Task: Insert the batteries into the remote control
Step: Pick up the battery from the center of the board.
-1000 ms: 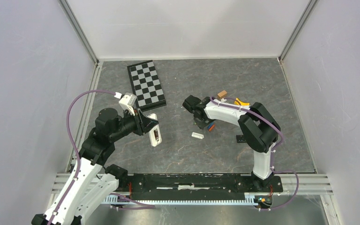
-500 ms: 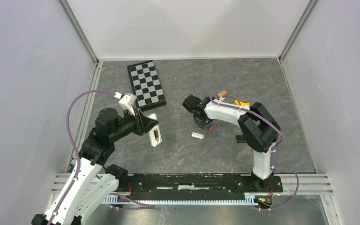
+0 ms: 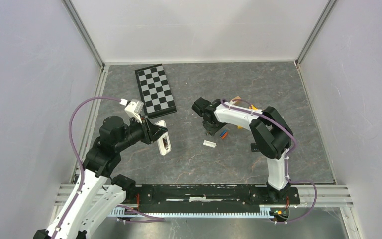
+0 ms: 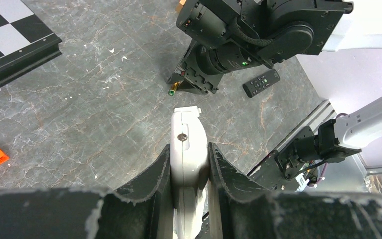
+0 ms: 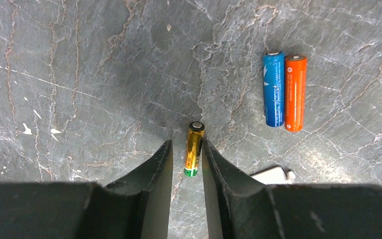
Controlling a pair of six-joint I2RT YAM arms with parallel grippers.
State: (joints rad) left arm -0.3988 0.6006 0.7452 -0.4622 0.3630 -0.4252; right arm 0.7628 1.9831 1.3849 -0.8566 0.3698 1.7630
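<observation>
The grey counter [image 3: 278,89] carries a chessboard [image 3: 155,91] at far left, out of the way of this job. The left fingers [image 4: 165,162] are closed narrow on the white remote [image 4: 188,144], gripping it by its long sides and holding it off the counter, well apart from the right arm. From above, a dark slot shows on the remote's upper face, which is probably the open bay. A small white cover [image 3: 209,144] lies on the counter between the two arms.

The right fingers [image 5: 163,164] are part open around the gold battery [image 5: 194,149], one finger on each side of its middle. It looks to be still on the counter, though I cannot be sure. The blue battery [image 5: 274,89] and orange battery [image 5: 295,92] lie flat, touching side by side, just beside the gold one.

The step in hand looks like picking up the gold battery to carry it across to the remote. To do it well:

- Close the fingers firmly, since a slim round cell will likely roll or twist if the grip loosens.
- Have the left arm present the bay face up and level.
- Bring the battery in with its long axis along the slot.
- Seat one end first, then press the other end down.
- Check the polarity, as the bay's markings are too small to read here.
- Open the fingers only when the battery sits flat.
</observation>
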